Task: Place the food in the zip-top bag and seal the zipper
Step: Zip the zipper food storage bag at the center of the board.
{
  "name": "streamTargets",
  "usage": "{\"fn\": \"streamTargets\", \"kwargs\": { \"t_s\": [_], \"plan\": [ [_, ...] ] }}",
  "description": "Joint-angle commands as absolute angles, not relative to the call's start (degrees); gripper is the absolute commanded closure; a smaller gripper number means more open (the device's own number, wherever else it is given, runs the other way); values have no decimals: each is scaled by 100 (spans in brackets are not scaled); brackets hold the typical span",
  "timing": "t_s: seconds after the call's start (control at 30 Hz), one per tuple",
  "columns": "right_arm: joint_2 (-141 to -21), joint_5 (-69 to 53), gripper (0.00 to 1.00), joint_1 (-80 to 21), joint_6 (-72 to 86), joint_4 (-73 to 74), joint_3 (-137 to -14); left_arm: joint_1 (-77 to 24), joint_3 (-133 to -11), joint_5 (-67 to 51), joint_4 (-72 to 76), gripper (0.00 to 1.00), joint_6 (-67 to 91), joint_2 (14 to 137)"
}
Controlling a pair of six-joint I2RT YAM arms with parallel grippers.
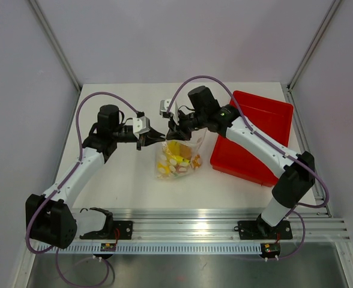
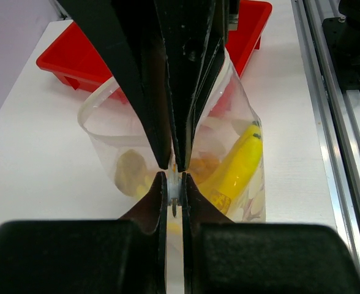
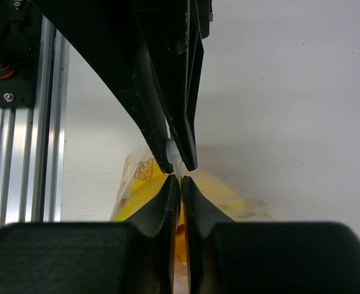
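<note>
Left hand (image 1: 154,137) is closed on the mouth edge of the zip-top bag (image 1: 179,157); right hand (image 1: 172,128) is pinched on the same edge, just beside. Bag is held up by its top, base seemingly on the bench (image 1: 110,180), near the red tray (image 1: 257,138); food (image 2: 241,168) is seen inside. Risk judged: zipper (image 3: 172,152) left part-open if the strip is misaligned or slips from the grip.

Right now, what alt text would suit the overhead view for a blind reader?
The left gripper and right gripper pinch the top of a clear bag of toy food on a white table, beside a red tray.
</note>
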State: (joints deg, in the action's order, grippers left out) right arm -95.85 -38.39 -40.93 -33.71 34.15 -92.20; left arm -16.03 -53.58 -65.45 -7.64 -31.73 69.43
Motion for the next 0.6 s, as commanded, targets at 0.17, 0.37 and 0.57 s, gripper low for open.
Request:
{"fn": "streamTargets", "kwargs": {
  "t_s": [0.17,0.37,0.57],
  "plan": [
    [-9133,-3244,100,-4192,-2787,2438,-8737,-1573,-5625,-6567,-396,41,-3112,6750],
    [-8693,-2716,100,-4192,-1952,986,-7684,-1573,-5493,-5785,-229,14,-2603,6426],
    [-8411,-2505,100,-4210,-1591,414,-7296,-1494,-5230,-5107,-26,26,-1585,6091]
  ]
}}
